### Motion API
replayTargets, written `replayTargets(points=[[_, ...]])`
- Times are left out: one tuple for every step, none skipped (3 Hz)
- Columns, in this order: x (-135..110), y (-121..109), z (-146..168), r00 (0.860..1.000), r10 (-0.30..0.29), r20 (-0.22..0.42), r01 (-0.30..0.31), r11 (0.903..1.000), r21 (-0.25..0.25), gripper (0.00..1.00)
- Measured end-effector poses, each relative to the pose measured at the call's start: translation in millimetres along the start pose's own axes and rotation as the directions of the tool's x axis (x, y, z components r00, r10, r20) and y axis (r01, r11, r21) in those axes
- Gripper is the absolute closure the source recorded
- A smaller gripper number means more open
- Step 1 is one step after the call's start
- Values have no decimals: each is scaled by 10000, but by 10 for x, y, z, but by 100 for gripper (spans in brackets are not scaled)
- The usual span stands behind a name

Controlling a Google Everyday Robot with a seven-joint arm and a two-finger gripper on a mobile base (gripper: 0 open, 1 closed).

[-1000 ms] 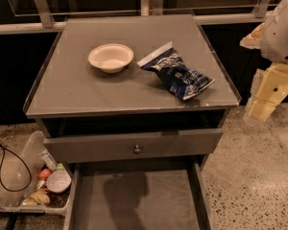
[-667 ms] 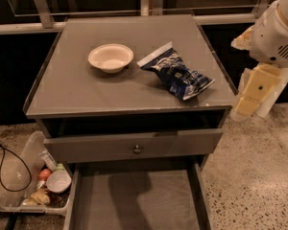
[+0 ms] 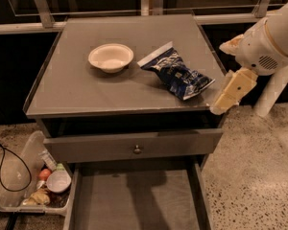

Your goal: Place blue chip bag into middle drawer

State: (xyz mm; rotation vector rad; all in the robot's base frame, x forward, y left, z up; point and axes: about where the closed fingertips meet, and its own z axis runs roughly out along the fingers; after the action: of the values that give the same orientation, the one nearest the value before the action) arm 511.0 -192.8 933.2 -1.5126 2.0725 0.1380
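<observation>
The blue chip bag (image 3: 177,74) lies flat on the right half of the grey cabinet top (image 3: 77,90), its silvery sealed end pointing to the back. My gripper (image 3: 219,107) hangs off the cabinet's right front corner, cream-coloured and pointing down-left, just right of the bag and not touching it. The middle drawer (image 3: 134,200) is pulled out at the bottom of the view, and its flat grey floor is bare. Above it is a drawer front with a small round knob (image 3: 137,149).
A cream bowl (image 3: 111,57) sits on the cabinet top left of the bag. A clear plastic bin (image 3: 24,186) with several small items stands on the speckled floor to the drawer's left, beside a black cable (image 3: 5,162). A metal rail (image 3: 101,25) runs behind the cabinet.
My arm and gripper have moved left, from beside the cabinet to its right front corner, closer to the bag. The bag, bowl and drawer have not moved.
</observation>
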Motion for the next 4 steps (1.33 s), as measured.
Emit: replayTargets(points=[[-26, -32, 7, 10000, 2, 91, -4, 9999, 119, 0], [-58, -2, 18, 9999, -151, 74, 150, 9998, 146, 0], [-132, -72, 180, 9965, -243, 803, 220, 9993, 297, 0], [-252, -274, 412, 9844, 11, 1759, -122, 9980, 622, 0]])
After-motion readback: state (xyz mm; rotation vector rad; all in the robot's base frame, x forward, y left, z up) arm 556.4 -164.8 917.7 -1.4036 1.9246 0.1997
